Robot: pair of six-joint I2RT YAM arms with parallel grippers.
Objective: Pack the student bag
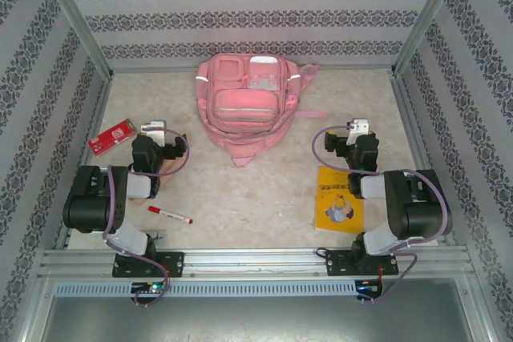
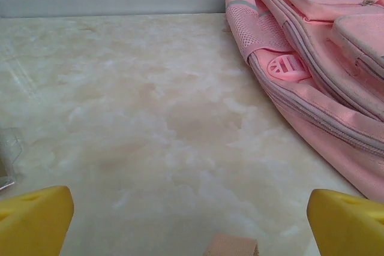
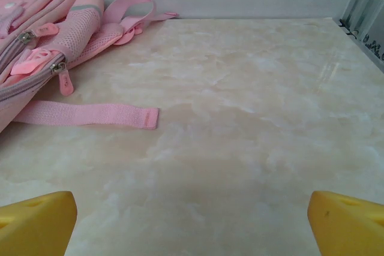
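Overhead and wrist views at an early stage of packing. The student bag (image 1: pixel 244 110) lies flat against the middle of the table's (image 1: pixel 256 194) far edge with its front pockets facing up. One loose strap (image 3: pixel 90 114) trails over the surface on the bag's right side.

The left gripper (image 1: pixel 155 130) hangs near the left edge with its claw spread wide, its yellow fingertips (image 2: pixel 33 220) standing at opposite sides of the wrist view with nothing between them. The right gripper (image 1: pixel 357 129) hangs near the right edge, likewise spread and empty.

At least 4 loose items rest on the table outside the bag:
- a red pen (image 1: pixel 170 215) towards the near-left corner
- a yellow book (image 1: pixel 341 199) close to the near edge on the right, partly under the right arm
- a flat red pack (image 1: pixel 111 136) by the left edge
- a tan-pink item partly under the left arm

Progress, as judged: nothing appears packed, and no compartment shows as open — the visible zips (image 3: pixel 57 67) look closed. Opening the bag and loading all the items remain.
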